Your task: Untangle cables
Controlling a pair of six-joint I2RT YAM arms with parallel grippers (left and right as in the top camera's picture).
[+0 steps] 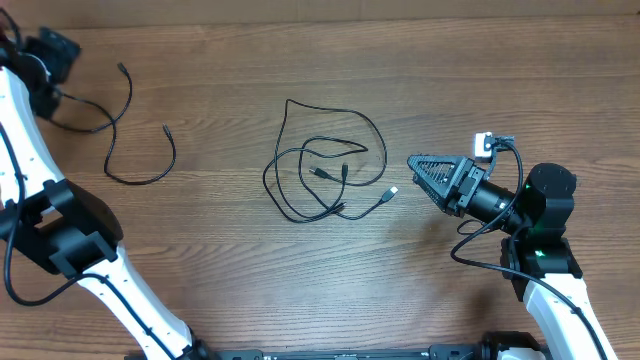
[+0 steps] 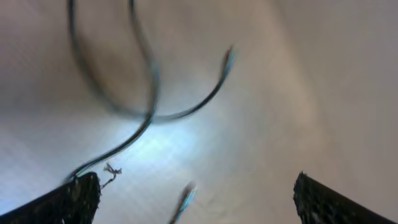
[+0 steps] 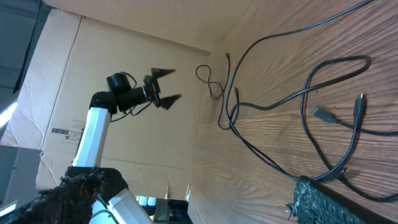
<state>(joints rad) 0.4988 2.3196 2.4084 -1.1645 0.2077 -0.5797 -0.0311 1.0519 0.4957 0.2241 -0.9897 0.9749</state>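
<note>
Looking for print across all three views, and there's nothing that can be read. The one candidate is in the right wrist view: a small dark printed mark (image 3: 62, 132) low on the cardboard panel (image 3: 124, 62) at the left. It looks like a couple of short lines of lettering, but they are too small and blurred to make out a word or number.
</note>
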